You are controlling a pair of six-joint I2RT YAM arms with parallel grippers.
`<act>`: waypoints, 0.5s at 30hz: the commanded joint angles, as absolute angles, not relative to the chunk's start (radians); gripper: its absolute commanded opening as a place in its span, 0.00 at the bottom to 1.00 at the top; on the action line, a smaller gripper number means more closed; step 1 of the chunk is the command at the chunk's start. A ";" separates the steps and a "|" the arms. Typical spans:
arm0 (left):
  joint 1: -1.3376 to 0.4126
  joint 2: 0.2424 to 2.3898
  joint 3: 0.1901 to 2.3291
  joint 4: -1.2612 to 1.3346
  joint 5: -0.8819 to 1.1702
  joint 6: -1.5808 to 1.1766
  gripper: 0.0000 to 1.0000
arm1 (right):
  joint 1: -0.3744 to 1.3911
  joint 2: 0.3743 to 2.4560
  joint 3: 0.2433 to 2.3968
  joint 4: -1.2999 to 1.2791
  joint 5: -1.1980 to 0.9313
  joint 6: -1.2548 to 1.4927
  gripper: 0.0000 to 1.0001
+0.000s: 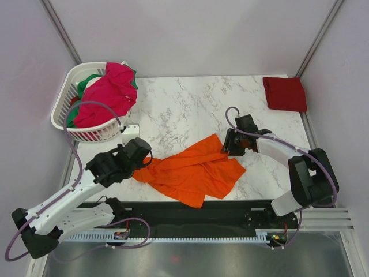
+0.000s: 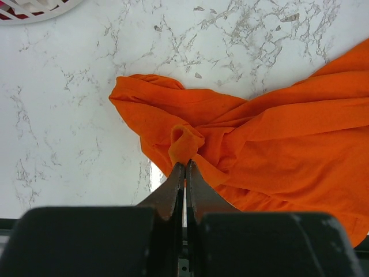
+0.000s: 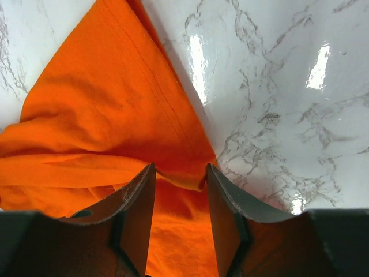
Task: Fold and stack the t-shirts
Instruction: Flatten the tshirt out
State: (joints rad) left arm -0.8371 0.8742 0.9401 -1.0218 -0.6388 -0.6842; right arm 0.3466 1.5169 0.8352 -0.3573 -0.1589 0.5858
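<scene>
A bright orange t-shirt (image 1: 196,170) lies crumpled on the marble table (image 1: 184,104) between the arms. My left gripper (image 1: 140,163) is shut on a pinch of its left edge, seen in the left wrist view (image 2: 185,164) with a fold of orange cloth (image 2: 183,141) at the tips. My right gripper (image 1: 226,149) is open at the shirt's right edge; in the right wrist view (image 3: 180,168) the cloth edge (image 3: 179,176) spans between its fingers. A folded dark red t-shirt (image 1: 285,93) lies at the back right. Magenta-pink (image 1: 109,92) and green (image 1: 86,82) t-shirts sit in the basket.
A white slatted basket (image 1: 81,131) stands at the back left, its rim showing in the left wrist view (image 2: 34,8). Grey walls enclose the table. A black rail (image 1: 190,222) runs along the near edge by the arm bases.
</scene>
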 commanded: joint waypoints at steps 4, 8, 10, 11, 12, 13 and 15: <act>-0.831 0.864 0.931 -0.989 -0.684 -0.718 0.02 | 0.360 1.534 0.865 -0.318 -0.158 0.580 0.38; -0.831 0.859 0.933 -0.989 -0.687 -0.718 0.02 | 0.362 1.532 0.865 -0.319 -0.155 0.574 0.17; -0.831 0.856 0.934 -0.994 -0.689 -0.715 0.02 | 0.360 1.525 0.865 -0.327 -0.160 0.572 0.02; -0.833 0.857 0.960 -1.000 -0.681 -0.707 0.02 | 0.360 1.513 0.868 -0.331 -0.160 0.572 0.00; -0.833 0.853 0.986 -1.017 -0.669 -0.704 0.02 | 0.359 1.506 0.877 -0.359 -0.155 0.566 0.00; -0.831 0.847 1.015 -1.034 -0.660 -0.706 0.02 | 0.359 1.497 0.888 -0.383 -0.153 0.561 0.00; -0.831 0.828 1.109 -1.063 -0.663 -0.686 0.02 | 0.347 1.441 0.939 -0.454 -0.150 0.543 0.00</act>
